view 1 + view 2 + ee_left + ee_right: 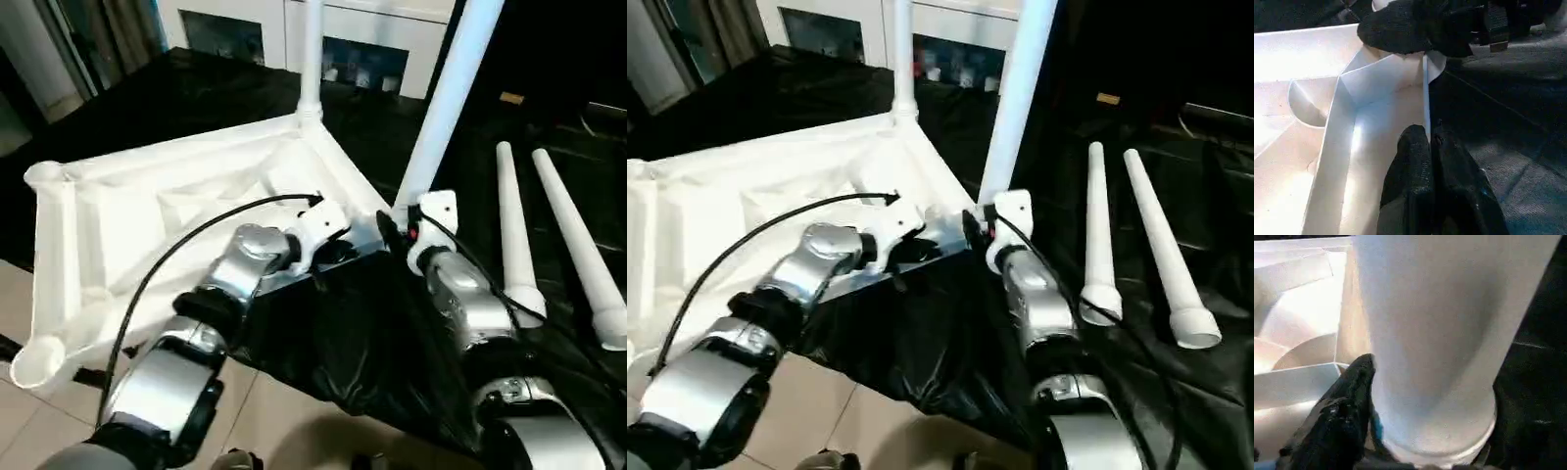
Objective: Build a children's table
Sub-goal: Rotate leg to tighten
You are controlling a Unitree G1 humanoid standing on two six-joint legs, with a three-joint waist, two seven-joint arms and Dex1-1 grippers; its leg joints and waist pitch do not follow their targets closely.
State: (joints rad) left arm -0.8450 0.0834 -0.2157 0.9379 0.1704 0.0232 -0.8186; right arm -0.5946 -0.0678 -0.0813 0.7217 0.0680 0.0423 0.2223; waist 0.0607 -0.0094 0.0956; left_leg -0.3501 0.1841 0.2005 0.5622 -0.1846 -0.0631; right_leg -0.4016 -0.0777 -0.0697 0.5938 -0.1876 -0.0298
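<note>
The table top (147, 211) lies upside down in front of me on a black sheet (362, 333), ribs facing up, with one corner hanging past the sheet over the tiled floor (29, 411). One leg (312, 54) stands upright in the far corner socket. A second leg (446, 103) rises at a slight lean from the corner nearest my right arm. My right gripper (1425, 431) is wrapped around the thick base of this leg, one black finger (1347, 396) pressed against its side just above the collar. My left gripper (1431, 147) is clenched, its two fingers pinching the thin edge wall of the top beside that same corner. Two more legs (516, 230) (578, 245) lie side by side on the sheet well off to my right, wide collared ends toward me.
</note>
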